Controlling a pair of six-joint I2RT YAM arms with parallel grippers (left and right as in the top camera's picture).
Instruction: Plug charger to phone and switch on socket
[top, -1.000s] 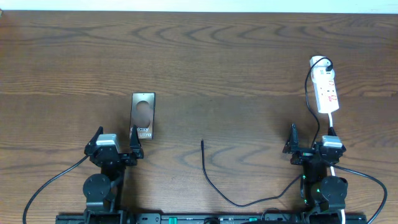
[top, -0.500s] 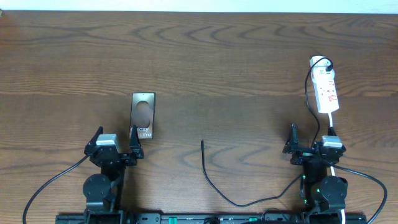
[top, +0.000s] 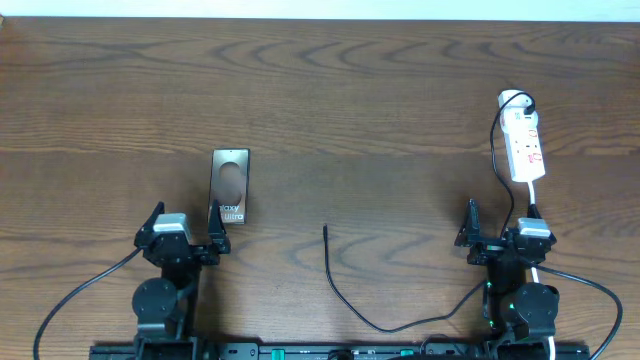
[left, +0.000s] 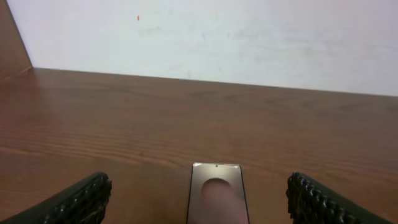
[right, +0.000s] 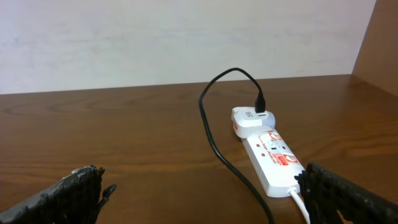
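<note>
Nothing is done yet. Your phone (top: 230, 187) lies left of centre on the table (top: 380, 90). The charger (top: 345, 295) tip lies loose at centre, and the socket (top: 524, 148) sits upper right, not yet pressed. Both jaws are open and empty.

Brown wood-grain table (top: 360, 90). Small flat silvery glossy phone (top: 230, 187) with darker brownish oval reflection, lying left of centre. Black left gripper (top: 187, 222), fingers spread wide with nothing between, one finger just beside the phone's near corner. Thin black charger cable (top: 326, 245), plug tip loose near table centre, well apart from the phone, curving off rightward. White elongated power strip (top: 526, 145) with red markings, far right, white plug (top: 512, 100) at its far end. Black right gripper (top: 500, 222), fingers spread wide and empty, near the strip's near end.
</note>
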